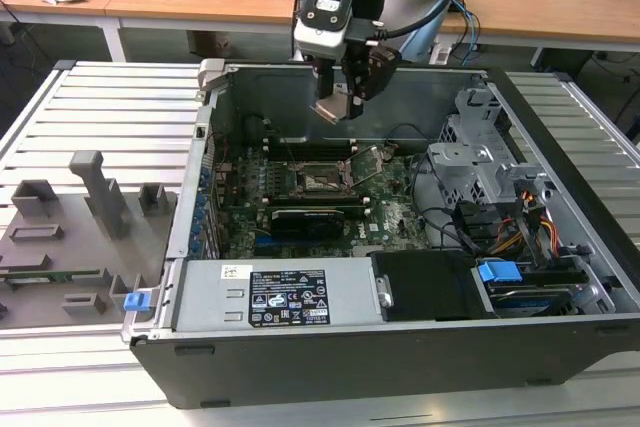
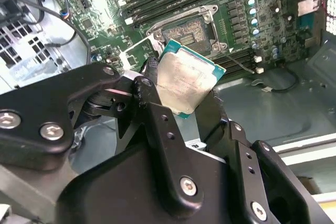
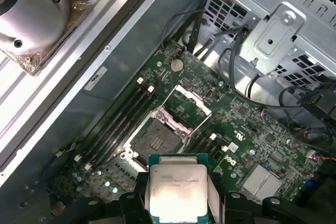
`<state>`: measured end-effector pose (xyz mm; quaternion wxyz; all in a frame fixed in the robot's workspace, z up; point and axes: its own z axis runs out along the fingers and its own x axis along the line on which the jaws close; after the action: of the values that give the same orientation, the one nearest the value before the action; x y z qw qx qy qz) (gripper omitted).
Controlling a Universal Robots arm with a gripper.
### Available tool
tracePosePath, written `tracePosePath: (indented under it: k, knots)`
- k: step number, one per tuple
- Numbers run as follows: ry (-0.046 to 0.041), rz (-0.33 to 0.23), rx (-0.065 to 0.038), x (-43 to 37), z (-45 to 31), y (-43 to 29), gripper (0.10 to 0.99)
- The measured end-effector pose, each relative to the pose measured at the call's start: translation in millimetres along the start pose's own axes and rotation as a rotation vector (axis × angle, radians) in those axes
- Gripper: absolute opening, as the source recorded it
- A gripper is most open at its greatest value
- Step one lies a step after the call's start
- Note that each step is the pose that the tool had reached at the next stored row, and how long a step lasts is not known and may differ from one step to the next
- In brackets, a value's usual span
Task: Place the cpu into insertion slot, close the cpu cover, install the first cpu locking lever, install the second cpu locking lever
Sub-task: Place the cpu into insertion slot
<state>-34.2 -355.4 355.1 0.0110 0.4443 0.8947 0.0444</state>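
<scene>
My gripper hangs over the open computer case, shut on the cpu, a flat silver-grey square chip with a green edge. In both wrist views the cpu sits between the black fingers, held clear above the motherboard. The insertion slot lies open and bare below it. The cpu cover is swung up and back from the slot. Thin wire levers beside the slot look released.
A long black expansion card lies just in front of the slot, with memory slots beside it. A metal drive cage and cables fill the exterior view's right. The power supply is at the front. Grey fixtures stand outside the case.
</scene>
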Motion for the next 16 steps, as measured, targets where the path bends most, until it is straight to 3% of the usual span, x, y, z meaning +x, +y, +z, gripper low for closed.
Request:
tracePosePath:
  k: [12,16]
  knots:
    - [-0.0089,0.105,-0.001,4.1,10.4,-4.6,0.529]
    - [-0.0088,0.151,0.004,4.3,15.3,-4.9,0.529]
